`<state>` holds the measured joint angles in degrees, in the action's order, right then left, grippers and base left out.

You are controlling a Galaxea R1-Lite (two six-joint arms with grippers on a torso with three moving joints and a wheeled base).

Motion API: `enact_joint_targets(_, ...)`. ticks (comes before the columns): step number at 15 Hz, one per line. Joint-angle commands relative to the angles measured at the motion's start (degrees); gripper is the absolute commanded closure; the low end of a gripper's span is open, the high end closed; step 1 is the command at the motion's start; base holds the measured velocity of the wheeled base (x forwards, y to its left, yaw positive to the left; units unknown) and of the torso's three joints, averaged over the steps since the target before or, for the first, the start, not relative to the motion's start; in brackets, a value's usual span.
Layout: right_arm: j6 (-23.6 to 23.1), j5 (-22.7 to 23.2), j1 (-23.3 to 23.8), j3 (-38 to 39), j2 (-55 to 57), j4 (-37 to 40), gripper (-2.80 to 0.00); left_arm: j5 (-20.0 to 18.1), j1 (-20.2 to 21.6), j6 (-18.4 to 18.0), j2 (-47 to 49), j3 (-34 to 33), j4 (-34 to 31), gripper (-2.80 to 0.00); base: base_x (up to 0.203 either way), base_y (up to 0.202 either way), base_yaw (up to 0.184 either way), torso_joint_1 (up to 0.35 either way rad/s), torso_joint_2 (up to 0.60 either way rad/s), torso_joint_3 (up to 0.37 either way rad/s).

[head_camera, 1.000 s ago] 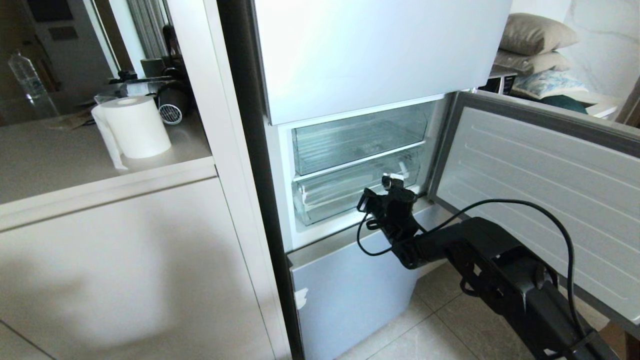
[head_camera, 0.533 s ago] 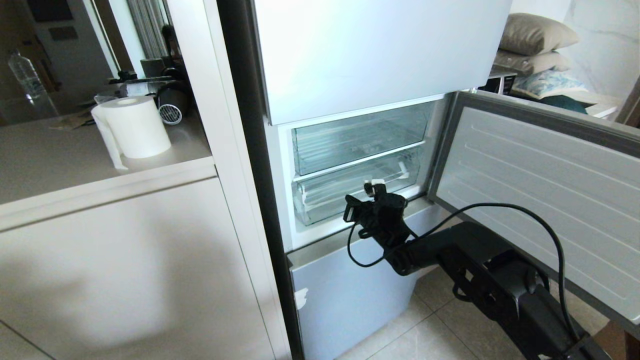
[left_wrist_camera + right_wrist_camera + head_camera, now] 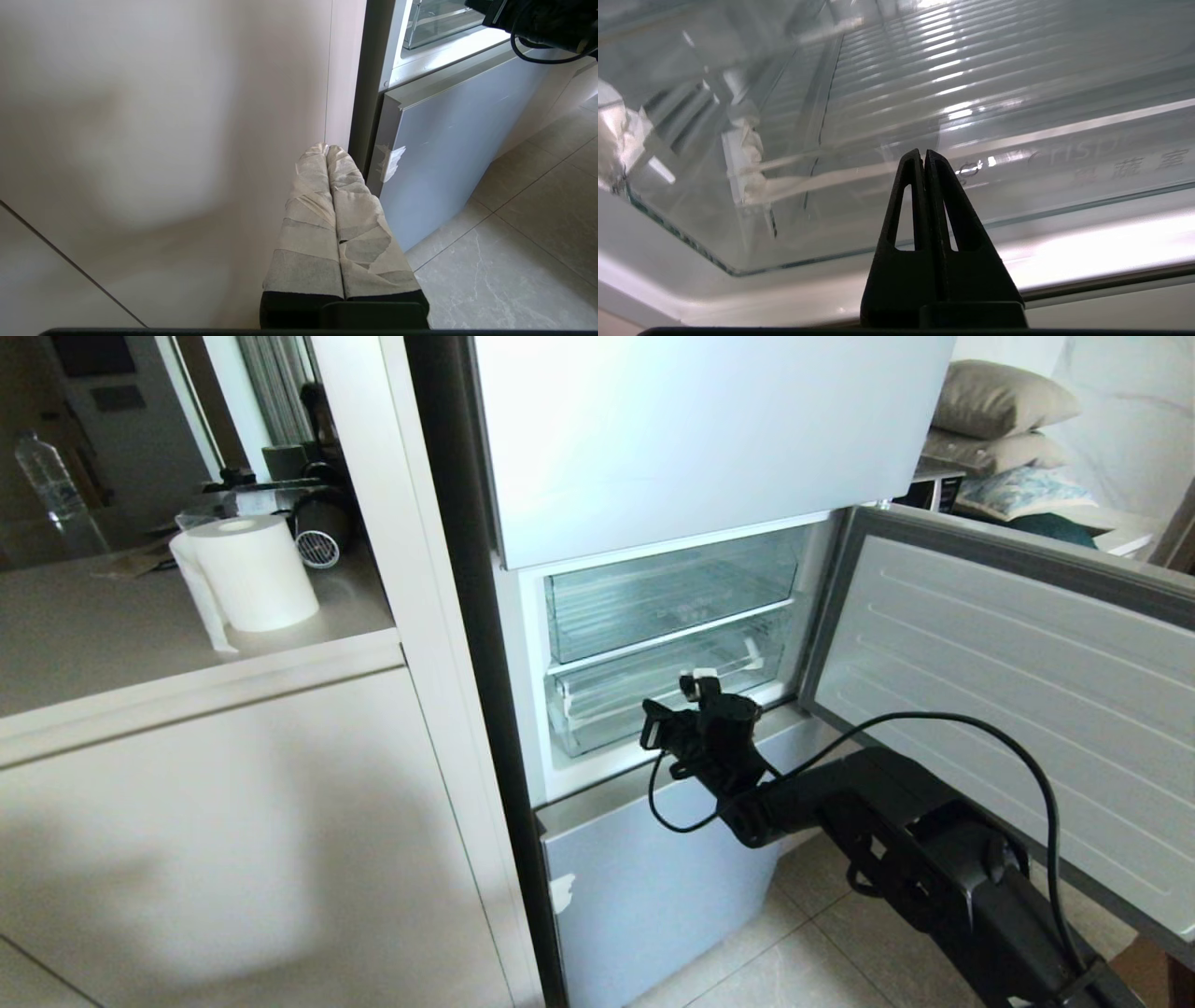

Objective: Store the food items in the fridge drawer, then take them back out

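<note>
The fridge drawer point(image 3: 644, 700) is the lower of two clear drawers in the open middle compartment, pushed in, with whitish tape near its front corner point(image 3: 742, 158). Its ribbed bottom and thick front lip point(image 3: 1064, 126) fill the right wrist view. My right gripper point(image 3: 693, 687) is shut and empty, its black fingertips point(image 3: 923, 151) close in front of the drawer's front face, near its middle. I cannot tell whether they touch it. My left gripper point(image 3: 327, 147) is shut, with taped fingers, parked low beside the cabinet. The food items are out of view.
The fridge door point(image 3: 1008, 691) stands open on the right, close to my right arm. The upper clear drawer point(image 3: 672, 593) sits above, the closed grey freezer front point(image 3: 653, 877) below. To the left, a counter point(image 3: 187, 663) holds a paper roll point(image 3: 252, 569) and a water bottle point(image 3: 47, 476).
My right gripper has slid a little to the left along the lower drawer's front and has held still for the last half second. It stays shut.
</note>
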<state>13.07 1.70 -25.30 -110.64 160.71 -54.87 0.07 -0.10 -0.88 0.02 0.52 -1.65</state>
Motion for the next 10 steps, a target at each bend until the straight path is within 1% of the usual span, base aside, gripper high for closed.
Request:
enact_joint_targets(1, 0.3, -1.8, -0.2, 2.1, -2.5, -1.9, 0.0, 0.0, 0.0, 0.0, 0.0, 0.0, 0.0, 0.0, 0.0, 0.0, 0.0, 0.0, 0.0, 0.0)
enact_joint_targets(3, 0.2, -2.9, -0.3, 10.7, -7.7, -3.4, 0.0, 0.0, 0.0, 0.0, 0.0, 0.0, 0.0, 0.0, 0.0, 0.0, 0.0, 0.0, 0.0, 0.0)
enact_joint_targets(4, 0.2, -2.8, -0.3, 18.2, -12.2, -3.9, 0.0, 0.0, 0.0, 0.0, 0.0, 0.0, 0.0, 0.0, 0.0, 0.0, 0.0, 0.0, 0.0, 0.0)
enact_joint_targets(7, -0.1, -0.8, -0.4, 42.5, -33.1, -4.9, 0.0, 0.0, 0.0, 0.0, 0.0, 0.0, 0.0, 0.0, 0.0, 0.0, 0.0, 0.0, 0.0, 0.0)
enact_joint_targets(10, -0.8, -0.2, -0.3, 65.3, -59.4, -5.1, 0.0, 0.0, 0.0, 0.0, 0.0, 0.0, 0.0, 0.0, 0.0, 0.0, 0.0, 0.0, 0.0, 0.0)
